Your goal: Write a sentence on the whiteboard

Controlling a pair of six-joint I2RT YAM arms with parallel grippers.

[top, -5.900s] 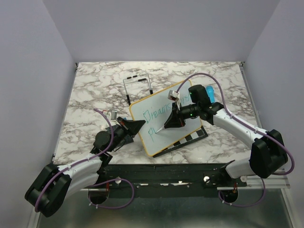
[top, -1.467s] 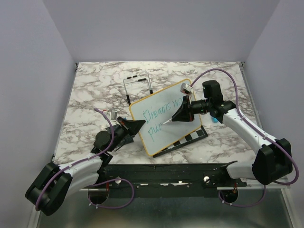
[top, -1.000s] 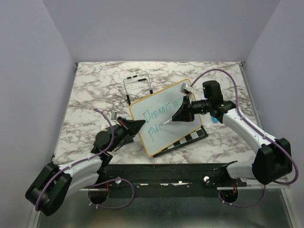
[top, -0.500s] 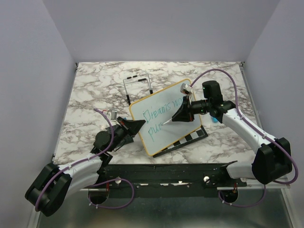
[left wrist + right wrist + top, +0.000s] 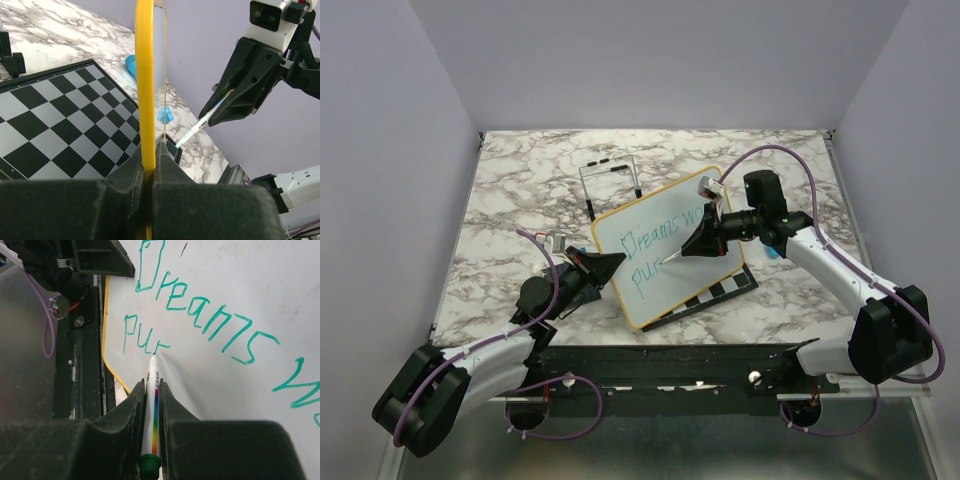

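Note:
The whiteboard [image 5: 672, 290], white with a yellow frame [image 5: 145, 90], stands tilted over the chessboard [image 5: 722, 290]. My left gripper [image 5: 611, 264] is shut on its left edge, the frame pinched between the jaws [image 5: 151, 150]. The sentence [image 5: 200, 315] is in teal: "Dreams" and the start of a word beginning with "w" on the top line, "pur" [image 5: 144, 338] below. My right gripper [image 5: 151, 385] is shut on a white marker [image 5: 153, 405] with a rainbow stripe. The marker's tip is just off the board near the "r". From the left wrist view, the marker [image 5: 199, 126] is just short of the board's face.
A black wire stand [image 5: 610, 185] sits behind the board. A blue object [image 5: 776, 252] lies on the marble table by the right arm, and blue pieces [image 5: 164, 115] show past the chessboard [image 5: 60, 115]. The left arm's dark body [image 5: 95, 260] is near the board's left edge.
Since the earliest frame the second line has grown from "p" to "pur", and the right gripper has shifted right along the board. Over the last second almost nothing moves.

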